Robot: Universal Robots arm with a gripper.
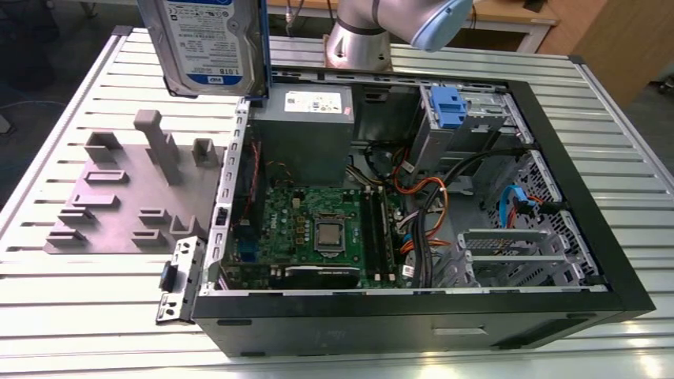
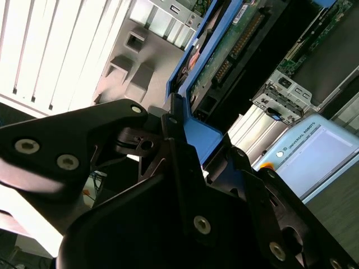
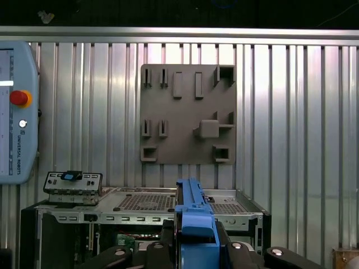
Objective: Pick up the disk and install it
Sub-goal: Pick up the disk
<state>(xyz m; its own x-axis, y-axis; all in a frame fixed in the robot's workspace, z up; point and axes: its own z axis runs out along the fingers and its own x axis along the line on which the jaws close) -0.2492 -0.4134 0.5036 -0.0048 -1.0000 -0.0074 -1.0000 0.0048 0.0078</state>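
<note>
Gripper point(image 3: 195, 249) is clamped on the disk point(image 1: 205, 43), which hangs upright above one corner of the computer case point(image 1: 400, 332); you risk it slipping from that narrow edge grip, or snagging cables point(image 1: 418, 188) inside the case.

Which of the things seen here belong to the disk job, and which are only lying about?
Belong to the job: the disk, clamped in the gripper; the open computer case.
Only lying about: the grey slotted plate; the control pendant.
</note>
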